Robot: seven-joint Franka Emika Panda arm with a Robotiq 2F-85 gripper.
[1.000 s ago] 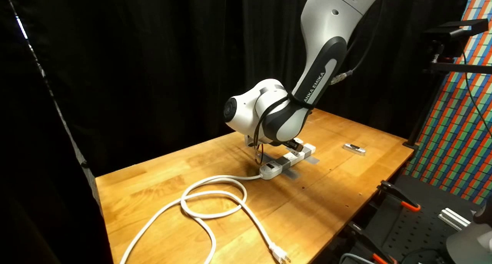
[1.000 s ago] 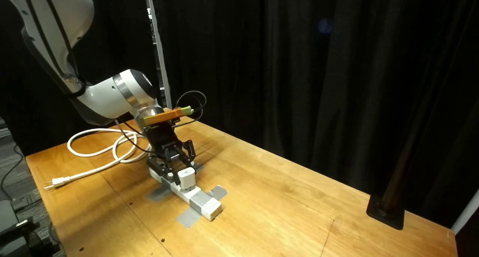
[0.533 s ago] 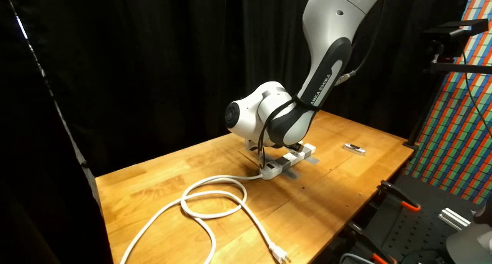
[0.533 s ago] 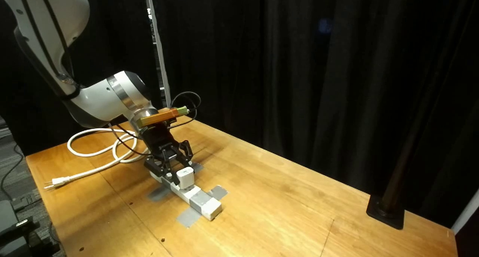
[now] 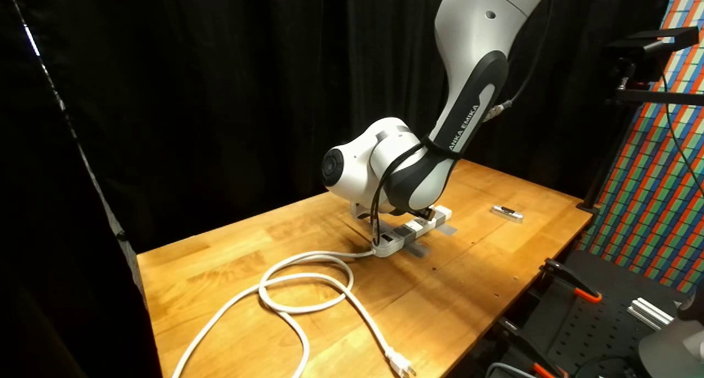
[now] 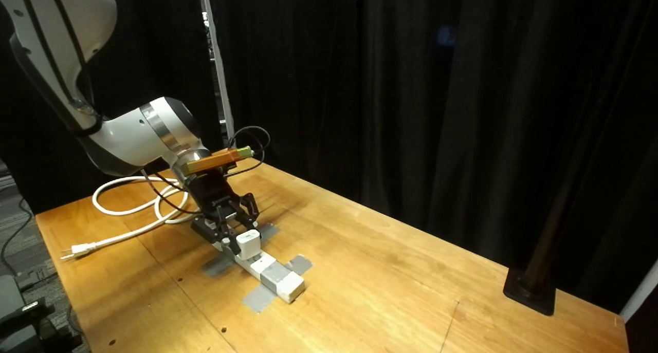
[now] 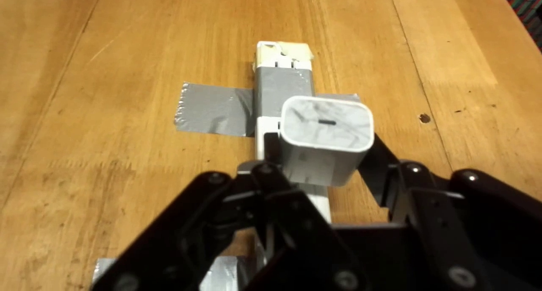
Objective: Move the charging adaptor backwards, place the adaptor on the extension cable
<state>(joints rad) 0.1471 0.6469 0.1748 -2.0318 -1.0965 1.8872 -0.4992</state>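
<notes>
Adaptor, white plastic block, wrist-view ctr, clamped in blk two-finger gripper; we'd guess light, stiff, slick: pinch sides.

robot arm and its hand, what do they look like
The arm is white with rounded sections, dark panels and a silver band. Pale lettering on one panel shows "ANKA EMIKA", its start hidden. A black cable loops near the wrist. An orange and yellow-green block is mounted there. The two-fingered hand is black, with jointed links and shiny screws.
</notes>
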